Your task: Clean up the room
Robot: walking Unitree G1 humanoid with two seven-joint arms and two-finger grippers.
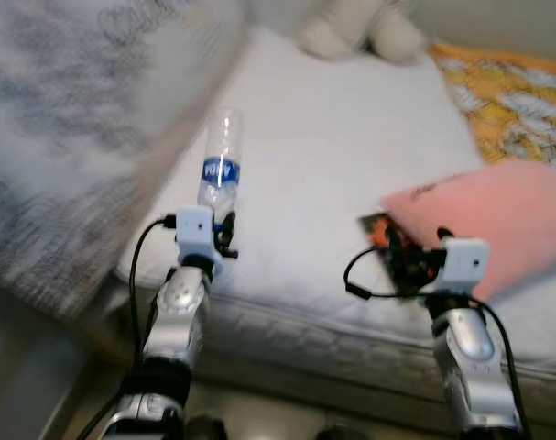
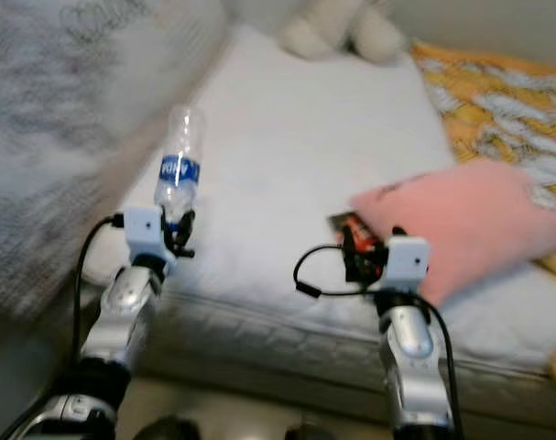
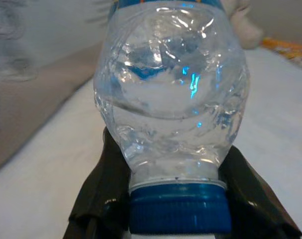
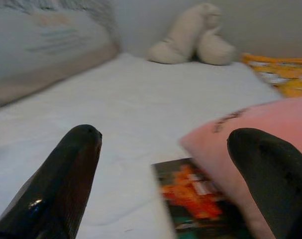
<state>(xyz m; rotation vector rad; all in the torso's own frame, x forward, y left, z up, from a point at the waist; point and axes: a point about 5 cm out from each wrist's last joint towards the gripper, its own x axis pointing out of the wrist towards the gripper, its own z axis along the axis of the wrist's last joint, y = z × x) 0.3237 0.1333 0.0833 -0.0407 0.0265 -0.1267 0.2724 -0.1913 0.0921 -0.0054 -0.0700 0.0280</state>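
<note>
The left gripper [image 1: 224, 235] is clamped on a clear plastic bottle [image 1: 220, 167], its black fingers [image 3: 103, 184] pressed against both sides of the neck just beyond the blue cap [image 3: 177, 209]. The cap sits down between the jaws and the body points forward and away from them, so the bottle is held lying over, close to level. A blue label [image 1: 219, 171] wraps the body a little way beyond the jaws. The bottle is lifted over the near left part of a white bed [image 1: 332, 156].

The right gripper [image 2: 358, 249] has its jaws spread wide and holds nothing; its two fingers [image 4: 66, 179] hover low over the mattress. Between and just beyond the fingertips lies a flat orange-and-dark packet [image 4: 198, 196] on the sheet. A pink pillow [image 1: 497, 220] lies touching the packet, beside the outer finger, with one corner over the packet's far edge.

Farther out from both grippers, a cream plush toy [image 4: 190, 37] sits at the far end of the bed. An orange patterned blanket [image 1: 516, 96] lies past the pillow, and a grey patterned cover [image 1: 67, 137] is bunched along the side beyond the left gripper.
</note>
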